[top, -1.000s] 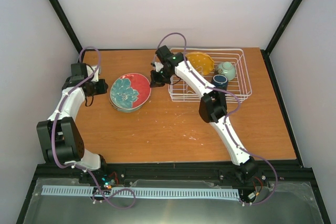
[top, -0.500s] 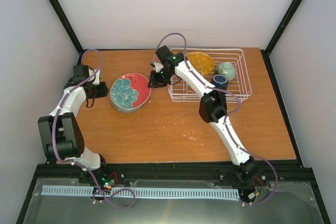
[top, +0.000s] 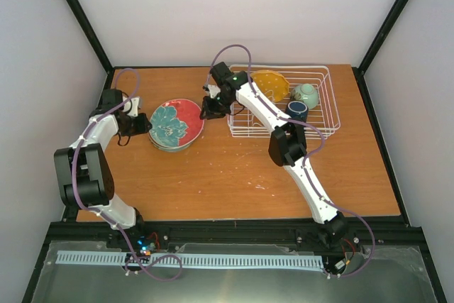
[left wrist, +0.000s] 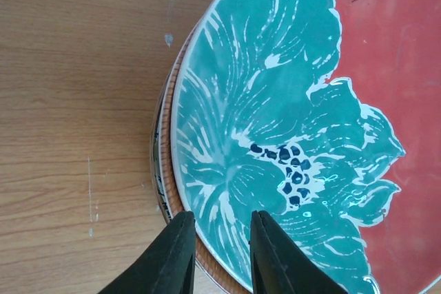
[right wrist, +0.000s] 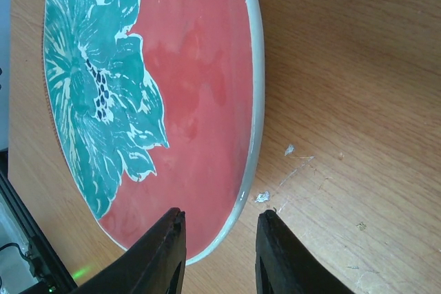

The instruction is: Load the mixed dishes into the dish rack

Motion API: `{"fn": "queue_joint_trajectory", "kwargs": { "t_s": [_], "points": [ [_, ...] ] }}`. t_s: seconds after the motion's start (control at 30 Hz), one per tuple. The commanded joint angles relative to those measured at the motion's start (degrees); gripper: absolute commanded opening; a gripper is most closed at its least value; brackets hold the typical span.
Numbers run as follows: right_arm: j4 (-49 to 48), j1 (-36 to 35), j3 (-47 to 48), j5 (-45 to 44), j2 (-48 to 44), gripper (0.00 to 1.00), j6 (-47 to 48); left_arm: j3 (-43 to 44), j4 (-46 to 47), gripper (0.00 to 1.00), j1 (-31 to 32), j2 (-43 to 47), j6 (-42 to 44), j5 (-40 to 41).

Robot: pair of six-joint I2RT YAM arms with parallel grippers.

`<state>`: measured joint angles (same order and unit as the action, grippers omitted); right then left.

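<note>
The red plate with teal flower [top: 176,122] lies on top of a stack on the table, left of the white wire dish rack [top: 328,114]. Under it only rims show: a brown edge and a white patterned plate [left wrist: 159,170]. My left gripper [top: 142,125] is open, its fingers astride the plate's left rim [left wrist: 222,228]. My right gripper [top: 208,108] is open, its fingers astride the plate's right rim [right wrist: 219,222]. The rack holds the orange-yellow dotted plate [top: 272,84], the small pale green bowl [top: 306,95] and the dark blue mug [top: 297,110].
The rack stands at the back right, its left end close to my right gripper. Walls and black frame posts close in the table at the back and sides. Bare wood lies in front of the stack and the rack.
My left gripper has moved right, up to the plate's left rim. My right gripper has stayed at the plate's right rim. The plate has not moved.
</note>
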<state>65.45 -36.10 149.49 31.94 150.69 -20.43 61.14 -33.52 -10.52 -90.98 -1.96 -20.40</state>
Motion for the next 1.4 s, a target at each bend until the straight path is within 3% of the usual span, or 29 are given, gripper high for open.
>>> {"fn": "queue_joint_trajectory", "kwargs": {
  "t_s": [0.0, 0.97, 1.37],
  "points": [
    [0.4, -3.0, -1.6, 2.6, 6.0, 0.3, -0.8, 1.2, 0.3, 0.24, 0.1, -0.6, -0.1, -2.5],
    [-0.1, -4.1, -1.7, 3.1, 6.3, 0.3, -0.9, -2.1, 6.9, 0.23, 4.0, -7.8, -1.0, -1.4],
    [-2.6, -5.3, -1.6, 8.5, 7.8, 0.28, -3.0, -2.3, 10.5, 0.23, 5.5, -8.5, -2.9, -3.7]
  ]
}}
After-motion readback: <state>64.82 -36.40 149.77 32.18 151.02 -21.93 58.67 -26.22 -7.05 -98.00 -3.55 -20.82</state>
